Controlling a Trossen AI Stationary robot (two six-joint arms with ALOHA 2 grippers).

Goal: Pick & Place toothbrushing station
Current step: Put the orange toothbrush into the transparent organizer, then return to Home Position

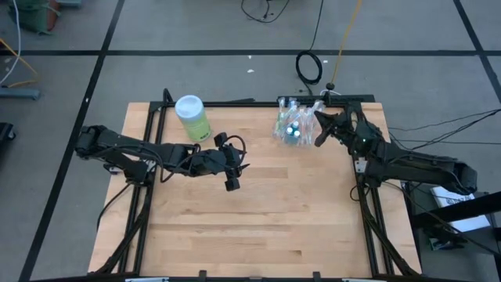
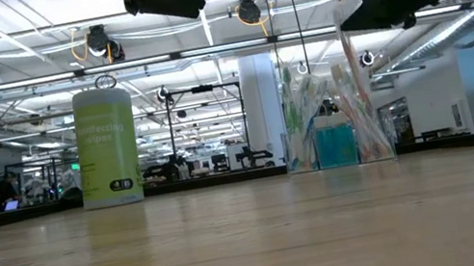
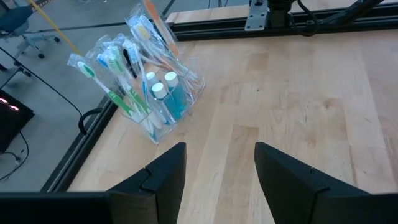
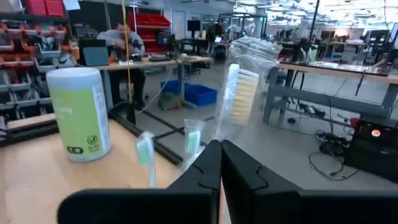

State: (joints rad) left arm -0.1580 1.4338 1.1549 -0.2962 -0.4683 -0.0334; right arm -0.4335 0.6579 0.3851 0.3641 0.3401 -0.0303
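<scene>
The toothbrushing station is a clear plastic cup holding several wrapped toothbrushes and small blue bottles with white caps. It stands on its base at the table's far right and also shows in the low view. My right gripper is at the station's right side, shut on a wrapped toothbrush with pale bristles. My left gripper hangs open and empty above the table's middle, left of the station, and its fingers point toward it. My right gripper pinches the wrapped toothbrush between its two fingers, on the handle just below the head. The fingers come from the table's right, almost level. The head stands up past the fingertips. In the low view the brush tilts and reaches down into the cup.
A light-green canister with a white lid stands at the table's far left, and also shows in the low view. Black frame rails run along the table's sides. Bare wood lies toward the near edge.
</scene>
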